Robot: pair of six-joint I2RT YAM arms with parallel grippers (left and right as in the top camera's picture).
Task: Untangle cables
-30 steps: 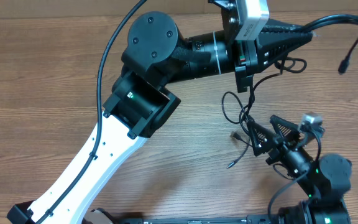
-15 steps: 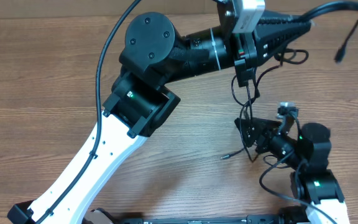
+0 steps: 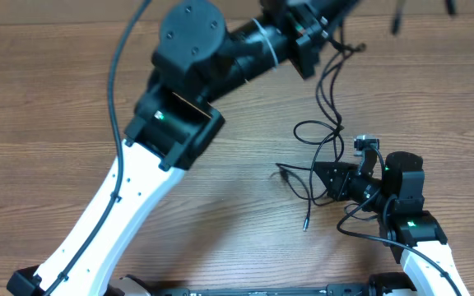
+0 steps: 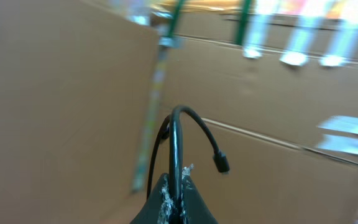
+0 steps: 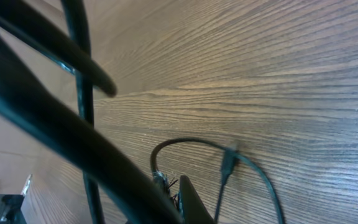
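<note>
The cables [image 3: 326, 99] are thin black cords that run from the far edge of the table down to loose loops [image 3: 313, 136] hanging above the wood. My left gripper [image 4: 178, 190] is raised and shut on more than one cord, their small plug [image 4: 221, 163] ends arcing over. In the overhead view its fingertips are past the top edge. My right gripper [image 3: 319, 175] lies low by the loops, shut on a strand. In the right wrist view the pinched cord [image 5: 185, 144] curls out just ahead of the jaws, beside a plug [image 5: 229, 160]. Two free plug ends [image 3: 283, 170] [image 3: 305, 224] dangle above the table.
The big black and white left arm [image 3: 171, 123] crosses the table from the near left to the far middle. Its thick black wire [image 3: 115, 90] arcs over the left side. Bare wood [image 3: 48, 123] lies to the left, cardboard [image 4: 55, 93] behind.
My right gripper has gone from open to shut on the cables and shifted left. The left gripper has pulled away, drawing the cords out longer.
</note>
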